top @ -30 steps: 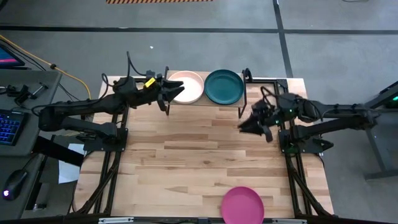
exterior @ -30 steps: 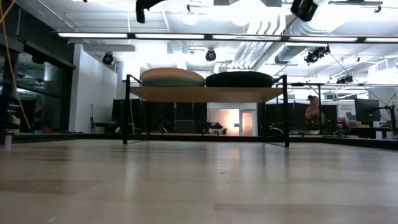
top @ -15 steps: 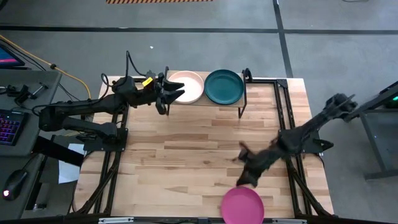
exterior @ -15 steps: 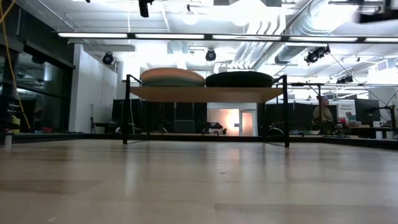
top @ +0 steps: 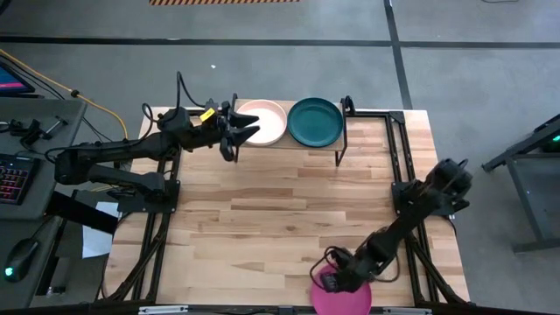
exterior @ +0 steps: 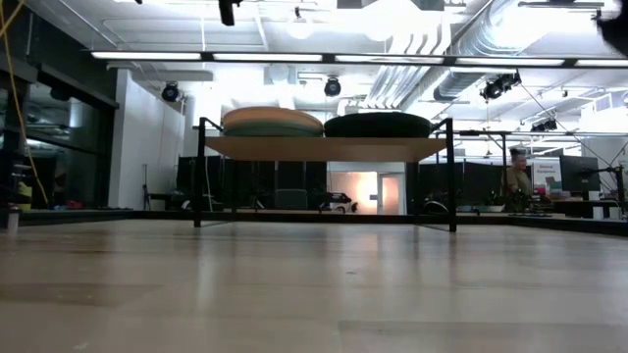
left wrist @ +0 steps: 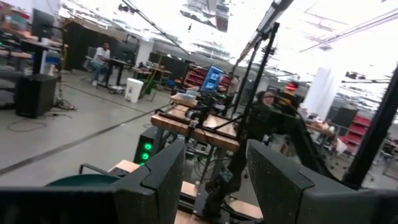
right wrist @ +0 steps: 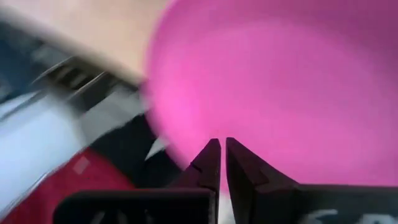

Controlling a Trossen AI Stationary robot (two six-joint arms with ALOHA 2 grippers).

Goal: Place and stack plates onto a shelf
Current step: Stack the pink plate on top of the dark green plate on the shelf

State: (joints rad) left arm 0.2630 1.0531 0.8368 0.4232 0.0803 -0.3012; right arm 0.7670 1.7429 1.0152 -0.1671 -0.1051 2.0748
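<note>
In the high view you see the shelf (top: 289, 140) at the top centre of the bench (top: 262, 219), carrying a peach-pink plate (top: 265, 122) on its left half and a dark teal plate (top: 315, 121) on its right. Your left tool (top: 249, 129) sits just at the left edge of the peach-pink plate, fingers spread. Your right tool (top: 334, 282) is at the bottom centre, over the magenta plate (top: 346, 297), which lies at the bench's near edge, well apart from the shelf.

In the low view the shelf (exterior: 324, 147) stands mid-frame with two piles on it: peach-pink over light teal on the left (exterior: 272, 122), a dark pile on the right (exterior: 378, 125). A person (exterior: 515, 176) shows far right in the room.

In the left wrist view the fingers (left wrist: 161, 180) stand apart, with the dark teal plate (left wrist: 81, 181) at lower left.

In the right wrist view the fingers (right wrist: 208, 163) are pressed together, holding nothing, with the magenta plate (right wrist: 292, 81) filling the frame beyond them
</note>
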